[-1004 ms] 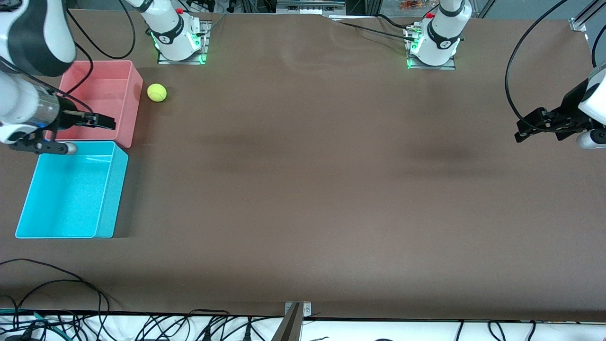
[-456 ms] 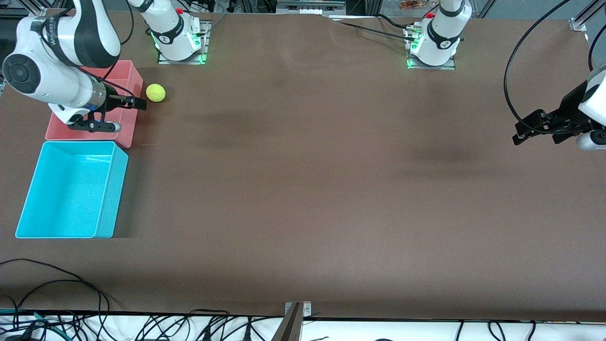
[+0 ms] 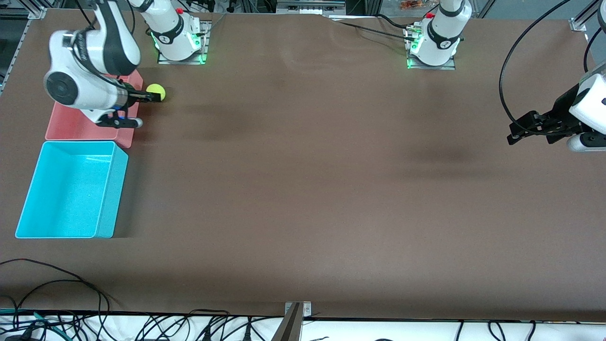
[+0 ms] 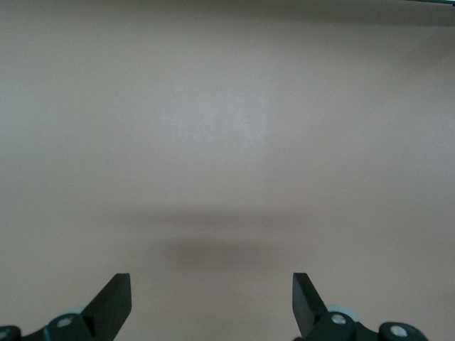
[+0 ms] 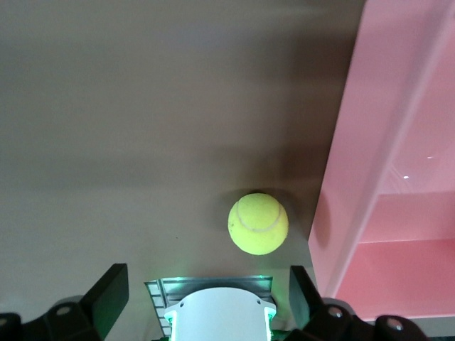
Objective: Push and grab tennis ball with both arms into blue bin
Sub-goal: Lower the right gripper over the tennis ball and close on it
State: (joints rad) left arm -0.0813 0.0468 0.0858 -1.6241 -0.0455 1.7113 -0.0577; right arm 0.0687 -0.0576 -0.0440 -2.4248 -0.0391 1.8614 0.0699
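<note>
Right pincer (image 3: 152, 96) spread above tennis ball (image 3: 156, 92) beside pink bin (image 3: 71, 128); blue bin (image 3: 111, 199) empty.

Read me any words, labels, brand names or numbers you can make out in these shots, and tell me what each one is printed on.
None can be read.
right arm: dark lettering on the white link, too blurred to read.
Arm bases and: a small round mark on each black band, too small to read.
tennis ball: only seam lines, no print.
blue bin, pink bin, table: no text.
</note>
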